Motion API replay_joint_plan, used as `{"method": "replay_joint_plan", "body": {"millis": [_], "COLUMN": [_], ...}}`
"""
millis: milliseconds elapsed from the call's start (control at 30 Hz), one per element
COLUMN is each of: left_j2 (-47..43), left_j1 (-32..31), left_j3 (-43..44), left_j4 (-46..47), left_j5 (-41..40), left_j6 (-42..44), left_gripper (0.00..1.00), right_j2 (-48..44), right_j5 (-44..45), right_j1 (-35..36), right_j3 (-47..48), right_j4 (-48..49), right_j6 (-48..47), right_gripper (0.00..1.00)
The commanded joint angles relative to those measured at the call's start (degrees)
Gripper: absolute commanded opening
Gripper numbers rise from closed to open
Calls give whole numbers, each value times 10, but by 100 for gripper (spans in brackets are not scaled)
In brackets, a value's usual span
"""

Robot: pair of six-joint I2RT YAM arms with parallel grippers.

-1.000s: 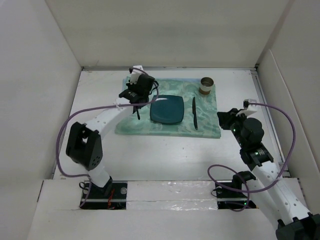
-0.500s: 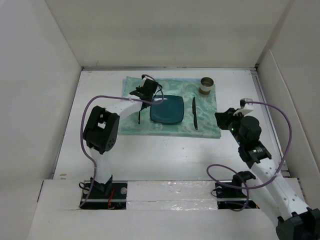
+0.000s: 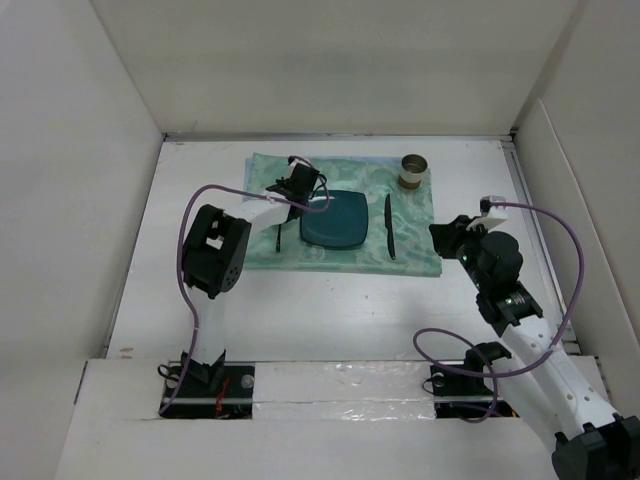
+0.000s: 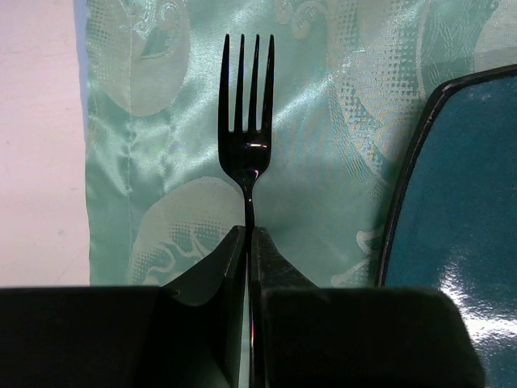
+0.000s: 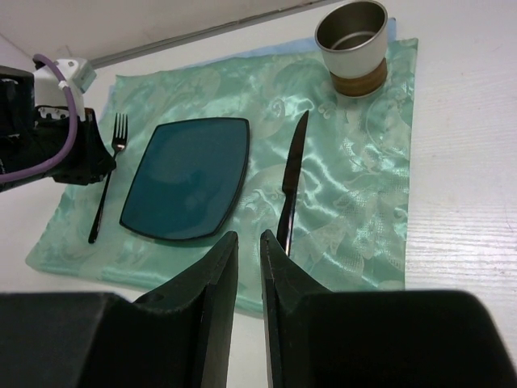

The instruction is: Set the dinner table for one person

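Observation:
A black fork (image 4: 247, 121) lies along the pale green placemat (image 4: 323, 121), left of the dark teal square plate (image 3: 335, 220). My left gripper (image 4: 248, 234) is shut on the fork's handle, low over the mat; it also shows in the top view (image 3: 285, 203). A black knife (image 3: 388, 228) lies right of the plate. A metal cup (image 3: 413, 171) stands at the mat's far right corner. My right gripper (image 5: 246, 242) hovers off the mat's right edge, in the top view (image 3: 442, 237), its jaws nearly together and empty. All of this sits on the white dinner table (image 3: 330, 310).
White upright panels (image 3: 90, 200) border the table on the left, back and right. The left arm's elbow (image 3: 212, 250) stands folded over the mat's left edge. Purple cables loop from both arms. In the right wrist view, fork (image 5: 109, 174), plate (image 5: 190, 178), knife (image 5: 291, 174) and cup (image 5: 353, 44) line up on the mat.
The left arm's elbow has swung right and back over the mat's left edge, and its gripper shifted slightly right with the fork, toward the plate. The right arm barely moved.

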Motion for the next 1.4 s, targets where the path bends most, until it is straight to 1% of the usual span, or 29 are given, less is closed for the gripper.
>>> {"method": "replay_joint_plan", "body": {"millis": [0,100,433,533,667,733,800,833,867,900,933,967,1000,1033,1067,1133,1167,1233,1267,1300,1333,1367], "left_j2": [-6,1,21,22,21,17,5,-2,-20,-29,-39,-69,-85,-102,-142,-190,-242,-295,-350,-375,-456,-457], "left_j1": [4,4,15,15,15,15,15,15,15,15,15,15,15,15,15,15,15,15,15,15,15,15], "left_j3": [21,26,29,30,33,36,36,34,34,33,32,31,30,29,28,19,15,-6,-13,-23,-56,-56], "left_j4": [22,23,32,35,33,28,26,24,25,24,24,24,24,24,24,24,24,19,16,10,-3,-3], "left_j5": [-18,-30,-26,-27,-35,-40,-46,-46,-46,-47,-49,-50,-48,-49,-46,-38,-34,-32,-32,-31,-32,-32], "left_j6": [15,21,30,31,25,22,18,17,14,8,3,-1,-12,-18,-26,-53,-62,-96,-104,-113,-132,-132], "left_gripper": [0,0,0,5,19,22,30,31,38,39,43,44,45,45,45,45,45,45,44,44,44,44], "right_j2": [-2,2,5,6,9,9,9,9,11,12,13,13,15,16,17,16,14,10,7,3,-9,-9], "right_j5": [-2,-2,-7,-9,-7,-7,-4,-4,-5,-5,-4,-3,-3,-3,-4,-5,-9,-12,-30,-31,-35,-35], "right_j1": [5,5,5,5,5,5,5,5,5,5,5,5,5,5,10,10,16,17,24,30,35,35], "right_j3": [-2,-3,-1,0,-1,0,-1,-2,-1,-1,0,-1,-2,-1,-1,-3,-3,-6,-6,-6,0,1], "right_j4": [35,36,36,37,38,36,37,39,40,39,39,40,41,40,40,43,49,56,59,61,60,60], "right_j6": [-7,-7,-9,-10,-9,-11,-11,-10,-10,-12,-13,-13,-13,-15,-17,-21,-24,-31,-33,-37,-33,-33], "right_gripper": [23,23,23,23,23,23,23,23,23,23,23,23,22,17,13,0,0,0,0,0,0,0]}}
